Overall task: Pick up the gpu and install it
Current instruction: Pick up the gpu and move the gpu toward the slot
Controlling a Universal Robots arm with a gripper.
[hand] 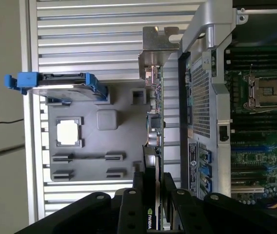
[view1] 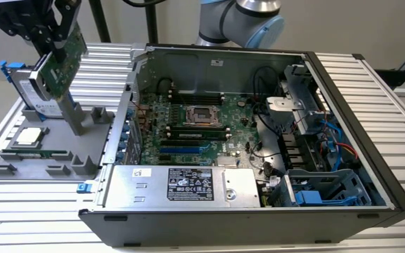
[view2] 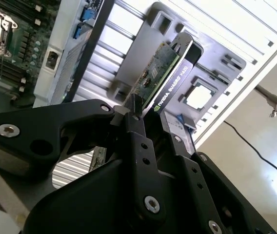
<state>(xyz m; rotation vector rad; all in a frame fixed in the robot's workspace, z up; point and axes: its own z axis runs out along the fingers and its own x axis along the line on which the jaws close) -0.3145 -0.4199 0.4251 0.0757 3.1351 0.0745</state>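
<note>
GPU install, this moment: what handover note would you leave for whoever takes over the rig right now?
The end effector is shut on the gpu.
The gpu hangs tilted above the grey tray, at the exterior view's left of the open case.
Done: pickup, card off the tray.
Left: the card is not yet inside the case or seated on the motherboard.

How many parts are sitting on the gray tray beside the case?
3: hard drive upright at the far end, processor chip in the middle, memory stick along the near edge. The gripper holds the gpu.
</note>
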